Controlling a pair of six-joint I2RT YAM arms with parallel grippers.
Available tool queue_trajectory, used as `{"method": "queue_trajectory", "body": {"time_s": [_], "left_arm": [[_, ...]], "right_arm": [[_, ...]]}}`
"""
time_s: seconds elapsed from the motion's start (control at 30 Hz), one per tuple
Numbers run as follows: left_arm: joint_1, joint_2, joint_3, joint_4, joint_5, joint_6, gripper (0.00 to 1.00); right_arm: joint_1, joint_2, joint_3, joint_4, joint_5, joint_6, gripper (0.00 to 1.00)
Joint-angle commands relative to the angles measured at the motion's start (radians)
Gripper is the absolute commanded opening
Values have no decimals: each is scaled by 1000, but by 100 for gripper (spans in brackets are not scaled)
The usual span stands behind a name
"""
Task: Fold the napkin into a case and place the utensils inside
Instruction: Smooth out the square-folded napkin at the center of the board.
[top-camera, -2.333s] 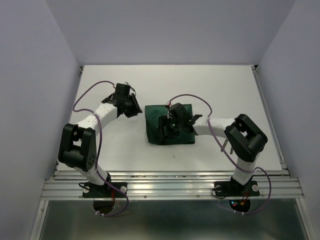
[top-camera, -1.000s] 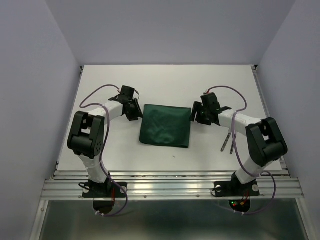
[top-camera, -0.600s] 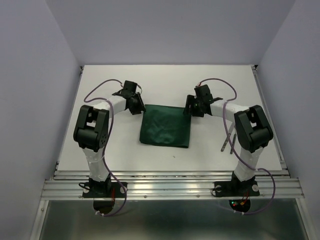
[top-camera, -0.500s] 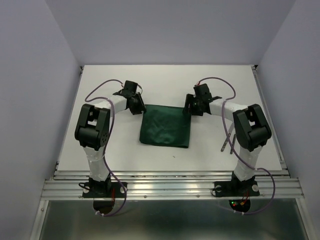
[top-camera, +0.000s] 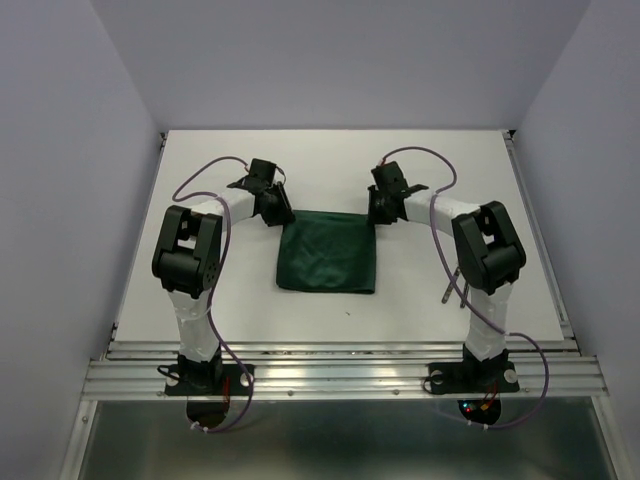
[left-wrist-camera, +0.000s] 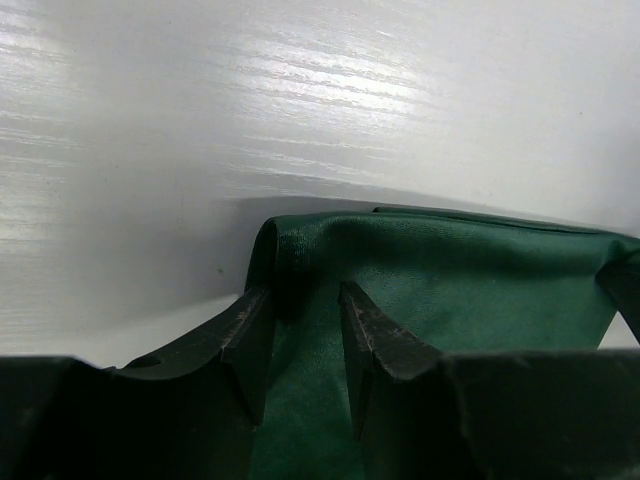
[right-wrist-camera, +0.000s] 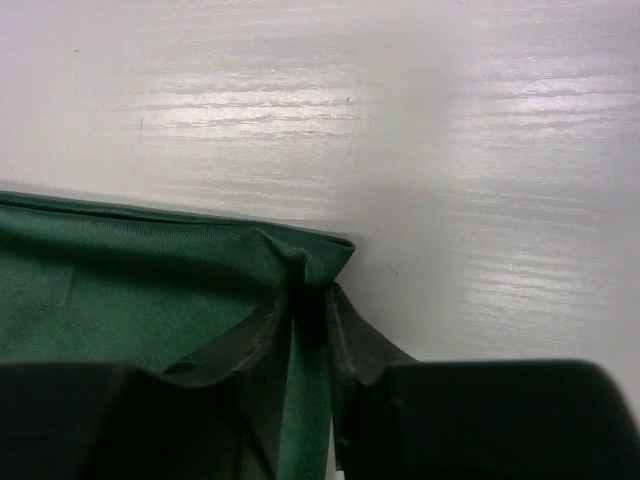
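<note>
Where right tool (right-wrist-camera: 305, 296) gaped before, seemingly a pinch on napkin (top-camera: 330, 255) corner.

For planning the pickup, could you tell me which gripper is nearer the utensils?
Right. The right gripper pinches the far right corner of the napkin, the utensils beside that arm; the left gripper sits across it at its far left corner.

The napkin (top-camera: 328, 254) lies flat on the worktop (top-camera: 340, 165), about midway across it. The left gripper (top-camera: 275, 212) is at the napkin's far left corner, its jaws on either side of the raised edge there. The right gripper (top-camera: 376, 210) is at the napkin's far right corner, a fold of cloth between its jaws. The 2 utensils (top-camera: 446, 291) lie side by side, well right of the napkin and level with its near edge.
</note>
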Motion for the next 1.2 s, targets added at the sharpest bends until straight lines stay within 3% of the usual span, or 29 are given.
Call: {"method": "queue_trajectory", "body": {"time_s": [0.0,0.2,0.37,0.47,0.57,0.7,0.93,1.17], "left_arm": [[2,-6,35,9,17,6,43],[2,-14,26,10,17,9,43],[2,-30,22,1,11,17,43],[2,-52,23,-10,2,25,43],[2,-76,15,-23,-10,31,43],[2,-106,2,-36,-33,32,43],[9,-115,6,-52,-59,28,43],[19,-97,28,-63,-70,31,43]], "right_arm": [[10,17,48,-31,48,-24,22],[-1,7,63,-3,1,-115,1],[-42,-2,52,52,-136,-167,1],[-55,-29,19,142,-301,-233,1],[-73,-25,43,143,-343,-264,35],[-93,-11,74,87,-283,-247,54],[-72,-86,0,55,-188,-66,54],[33,-99,-6,24,20,-49,59]]}}
